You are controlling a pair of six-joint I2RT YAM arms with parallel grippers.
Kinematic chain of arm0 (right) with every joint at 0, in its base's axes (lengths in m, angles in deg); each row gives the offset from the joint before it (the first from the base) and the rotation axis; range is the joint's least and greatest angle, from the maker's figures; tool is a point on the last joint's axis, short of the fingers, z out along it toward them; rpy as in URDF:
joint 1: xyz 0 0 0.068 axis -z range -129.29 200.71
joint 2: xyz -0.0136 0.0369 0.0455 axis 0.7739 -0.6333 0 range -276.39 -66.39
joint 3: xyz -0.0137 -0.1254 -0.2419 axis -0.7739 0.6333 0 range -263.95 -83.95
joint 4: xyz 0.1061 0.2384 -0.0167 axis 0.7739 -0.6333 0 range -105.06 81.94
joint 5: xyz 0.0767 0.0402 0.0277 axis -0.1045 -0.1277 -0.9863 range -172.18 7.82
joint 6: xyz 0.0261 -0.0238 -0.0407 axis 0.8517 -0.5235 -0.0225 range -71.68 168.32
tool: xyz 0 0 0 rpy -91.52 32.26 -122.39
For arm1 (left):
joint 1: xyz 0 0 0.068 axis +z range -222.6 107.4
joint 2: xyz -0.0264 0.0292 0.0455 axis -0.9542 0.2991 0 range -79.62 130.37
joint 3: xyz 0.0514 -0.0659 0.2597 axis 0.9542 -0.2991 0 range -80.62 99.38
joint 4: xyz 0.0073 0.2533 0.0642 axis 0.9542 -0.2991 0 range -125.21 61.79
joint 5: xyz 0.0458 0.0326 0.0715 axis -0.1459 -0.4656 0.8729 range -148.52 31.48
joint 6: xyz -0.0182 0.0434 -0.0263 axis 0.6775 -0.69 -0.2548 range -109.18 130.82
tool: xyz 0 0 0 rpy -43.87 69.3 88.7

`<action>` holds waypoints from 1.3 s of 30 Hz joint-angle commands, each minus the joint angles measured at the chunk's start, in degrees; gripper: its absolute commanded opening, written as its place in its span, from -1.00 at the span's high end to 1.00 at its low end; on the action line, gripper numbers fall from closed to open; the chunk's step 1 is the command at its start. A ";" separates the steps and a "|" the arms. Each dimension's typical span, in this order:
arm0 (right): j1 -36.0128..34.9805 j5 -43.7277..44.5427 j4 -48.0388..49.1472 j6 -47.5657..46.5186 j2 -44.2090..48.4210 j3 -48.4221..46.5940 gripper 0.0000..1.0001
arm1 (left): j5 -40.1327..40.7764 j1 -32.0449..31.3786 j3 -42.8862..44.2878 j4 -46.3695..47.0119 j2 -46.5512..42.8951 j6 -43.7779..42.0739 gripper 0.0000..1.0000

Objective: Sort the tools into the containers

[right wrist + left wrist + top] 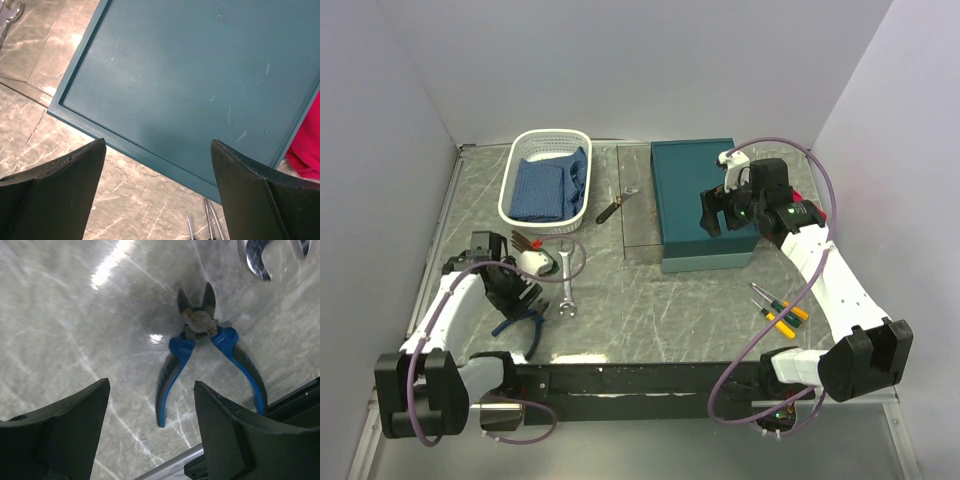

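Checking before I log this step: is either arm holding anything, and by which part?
Nothing is held. The left gripper hangs open above the blue-handled pliers; the right gripper hangs open over the teal box.

I see left pincer (151, 390) agape | blue-handled pliers (199, 324) flat on counter (75, 330), handles splayed | spanner (252, 262) at top edge

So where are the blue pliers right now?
In the top view, the blue pliers lie at the near left, below the left gripper, beside the silver spanner.
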 commanded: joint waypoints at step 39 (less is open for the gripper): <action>0.27 6.46 1.93 0.55 -7.54 -5.39 -0.86 | -6.86 -21.60 64.21 4.82 29.67 26.03 0.98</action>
